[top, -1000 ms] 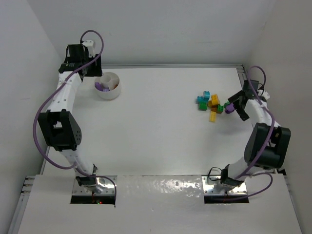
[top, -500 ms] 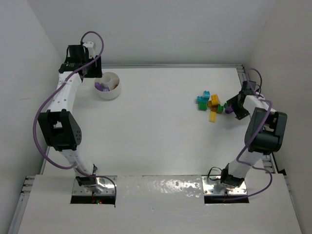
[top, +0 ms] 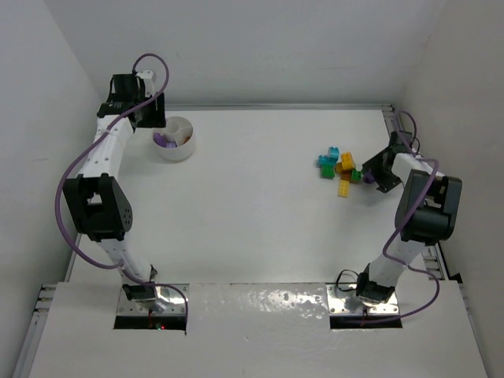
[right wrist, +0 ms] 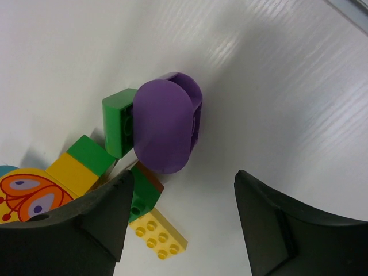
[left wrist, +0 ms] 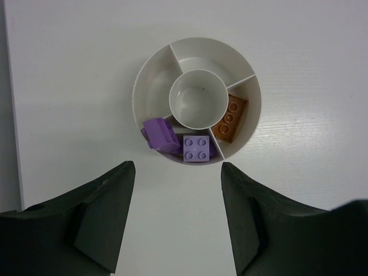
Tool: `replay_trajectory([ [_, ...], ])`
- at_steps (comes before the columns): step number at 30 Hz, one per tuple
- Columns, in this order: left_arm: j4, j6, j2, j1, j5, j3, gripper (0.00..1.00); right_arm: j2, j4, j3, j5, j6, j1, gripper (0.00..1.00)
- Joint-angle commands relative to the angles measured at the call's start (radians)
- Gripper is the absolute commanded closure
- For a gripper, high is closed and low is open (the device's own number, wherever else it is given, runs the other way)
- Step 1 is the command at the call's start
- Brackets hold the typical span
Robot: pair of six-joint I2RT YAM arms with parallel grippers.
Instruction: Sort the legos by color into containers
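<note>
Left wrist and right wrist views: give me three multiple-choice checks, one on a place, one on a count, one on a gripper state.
1. Where is the orange brick?
A. In the centre cup.
B. On the table.
C. In an outer section of the divided bowl.

2. How many purple bricks lie in the bowl?
A. One.
B. Two.
C. Four.

3. The right gripper is:
A. Open and empty.
B. Shut on a yellow brick.
C. Shut on a green brick.

Answers:
1. C: it lies in the outer section next to the purple ones.
2. B: two show side by side.
3. A: its jaws stand apart, with the purple rounded piece lying beyond them.
</note>
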Motion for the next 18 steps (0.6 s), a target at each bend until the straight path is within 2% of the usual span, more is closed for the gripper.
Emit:
replay_trajectory([
  [1, 0.015, 0.013, -0.006, -0.007, -0.010, 0.039, 0.41, -0.001, 0.033, 0.023, -0.019, -0.017, 0.006, 0.31],
  [18, 0.011, 0.017, -0.006, -0.007, -0.010, 0.048, 0.40, 0.123, -0.039, 0.164, 0.021, -0.103, 0.007, 0.35],
])
